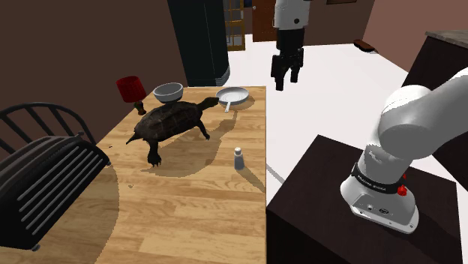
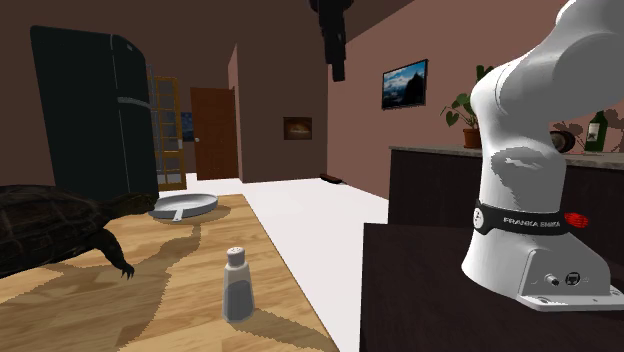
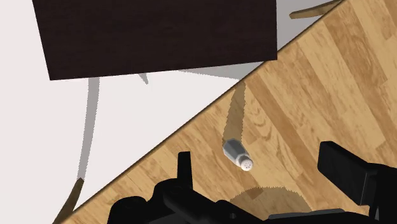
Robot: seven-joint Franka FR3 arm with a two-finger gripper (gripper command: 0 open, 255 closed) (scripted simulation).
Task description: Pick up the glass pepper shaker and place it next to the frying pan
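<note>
Shoulder view high, looking down the bench [image 1: 187,217] at the shaker [image 1: 238,158], second exterior view low, close beside the shaker, wrist view above it, all three sharing it

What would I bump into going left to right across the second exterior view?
turtle → frying pan → pepper shaker → claw, hanging up high → white robot arm

Light wood-plank table [image 1: 187,202], dark brown turtle [image 1: 169,121], white pan [image 1: 233,94], grey bowl [image 1: 168,91], grey white-capped shaker [image 1: 238,158], black fridge [image 2: 95,120], black chair [image 1: 52,169], black gripper [image 1: 286,82], dark brown stand [image 1: 315,202].
</note>
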